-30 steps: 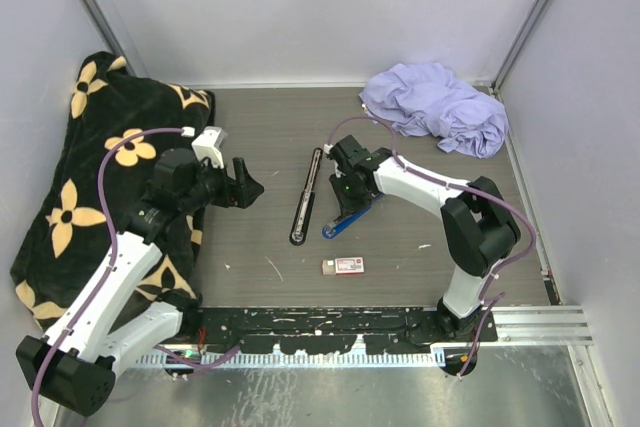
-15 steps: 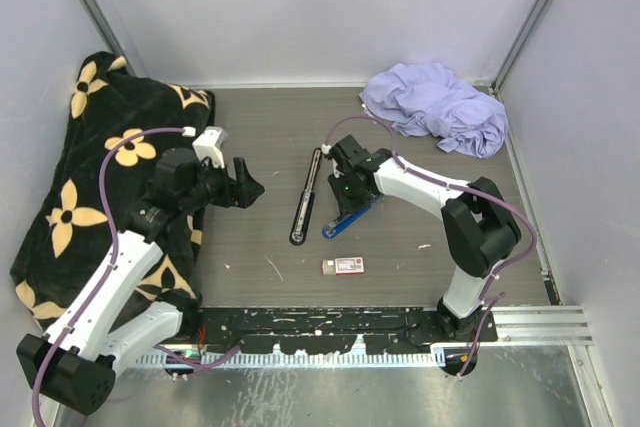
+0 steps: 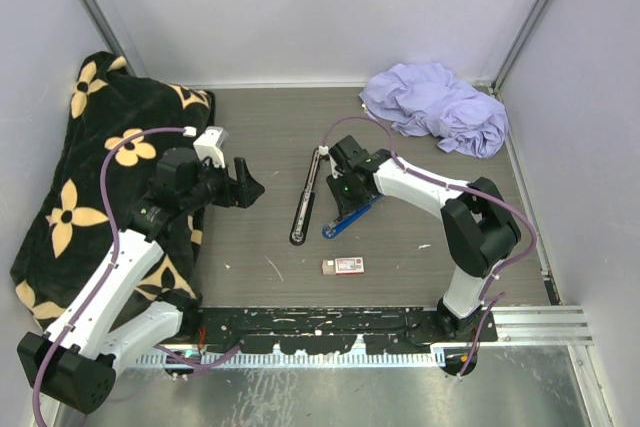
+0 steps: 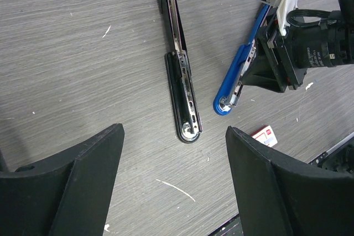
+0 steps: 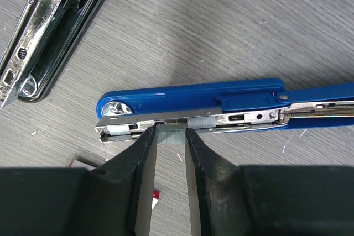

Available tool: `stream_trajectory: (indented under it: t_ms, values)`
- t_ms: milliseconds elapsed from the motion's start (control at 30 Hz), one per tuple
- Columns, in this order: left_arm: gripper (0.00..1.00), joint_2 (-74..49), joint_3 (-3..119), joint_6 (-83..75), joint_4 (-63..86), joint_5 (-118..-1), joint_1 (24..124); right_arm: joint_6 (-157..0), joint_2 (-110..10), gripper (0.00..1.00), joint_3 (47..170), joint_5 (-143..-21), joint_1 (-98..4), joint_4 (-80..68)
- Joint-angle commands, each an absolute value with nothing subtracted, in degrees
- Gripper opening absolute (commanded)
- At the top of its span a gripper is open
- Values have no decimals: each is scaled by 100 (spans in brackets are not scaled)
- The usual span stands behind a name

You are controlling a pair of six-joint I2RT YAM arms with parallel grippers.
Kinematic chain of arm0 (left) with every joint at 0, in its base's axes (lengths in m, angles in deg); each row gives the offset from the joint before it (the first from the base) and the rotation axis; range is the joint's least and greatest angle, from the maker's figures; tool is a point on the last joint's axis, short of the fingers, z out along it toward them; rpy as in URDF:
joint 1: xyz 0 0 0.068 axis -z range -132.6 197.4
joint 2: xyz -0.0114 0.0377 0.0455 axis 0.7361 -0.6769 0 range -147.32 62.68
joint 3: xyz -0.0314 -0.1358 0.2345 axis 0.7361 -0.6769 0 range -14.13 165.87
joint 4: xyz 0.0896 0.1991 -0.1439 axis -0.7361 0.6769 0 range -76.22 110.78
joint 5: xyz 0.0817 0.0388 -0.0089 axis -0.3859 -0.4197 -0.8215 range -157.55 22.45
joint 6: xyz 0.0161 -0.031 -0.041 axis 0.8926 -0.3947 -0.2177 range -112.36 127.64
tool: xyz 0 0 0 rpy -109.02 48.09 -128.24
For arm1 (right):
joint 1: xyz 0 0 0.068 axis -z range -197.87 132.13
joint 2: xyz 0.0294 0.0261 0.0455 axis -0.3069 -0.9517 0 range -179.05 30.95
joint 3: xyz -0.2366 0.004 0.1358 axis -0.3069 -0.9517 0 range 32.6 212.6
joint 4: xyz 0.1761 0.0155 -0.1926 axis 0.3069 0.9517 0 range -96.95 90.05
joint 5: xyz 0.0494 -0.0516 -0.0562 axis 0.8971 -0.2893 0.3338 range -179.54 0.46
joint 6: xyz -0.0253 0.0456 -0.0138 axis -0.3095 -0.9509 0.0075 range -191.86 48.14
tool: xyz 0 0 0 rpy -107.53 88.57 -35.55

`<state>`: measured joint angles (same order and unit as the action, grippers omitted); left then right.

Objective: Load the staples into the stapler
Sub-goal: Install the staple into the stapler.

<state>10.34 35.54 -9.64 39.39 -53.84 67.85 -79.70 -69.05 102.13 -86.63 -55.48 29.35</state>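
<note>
Right gripper (image 5: 170,138) has crept slightly along the blue stapler (image 5: 188,93), jaws pinching a staple strip (image 5: 170,134) at its open rail; seating looks underway. Left gripper (image 3: 247,185) unmoved, gaping empty. Staples box (image 3: 343,266) lies apart, nearer the arm bases.

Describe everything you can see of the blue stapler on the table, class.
The blue stapler lies open on the grey wood-grain table, apart from a black stapler. Its blue body, plastic by the look, has a rounded end; its silvery metal magazine is exposed, spring showing. The right gripper pinches a grey staple strip at the magazine's channel.
</note>
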Motion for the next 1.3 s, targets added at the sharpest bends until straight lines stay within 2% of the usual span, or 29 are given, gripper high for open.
stream_trajectory:
  t_ms: [0, 1267]
  values:
    - [77, 1045, 3631, -916, 3812, -5323, 6753, -7819, -6844, 25, 10200, -8551, -5611, 2791]
    - [77, 995, 3639, -908, 3813, -5349, 6754, -7408, -6986, 25, 10422, -8681, -5655, 2812]
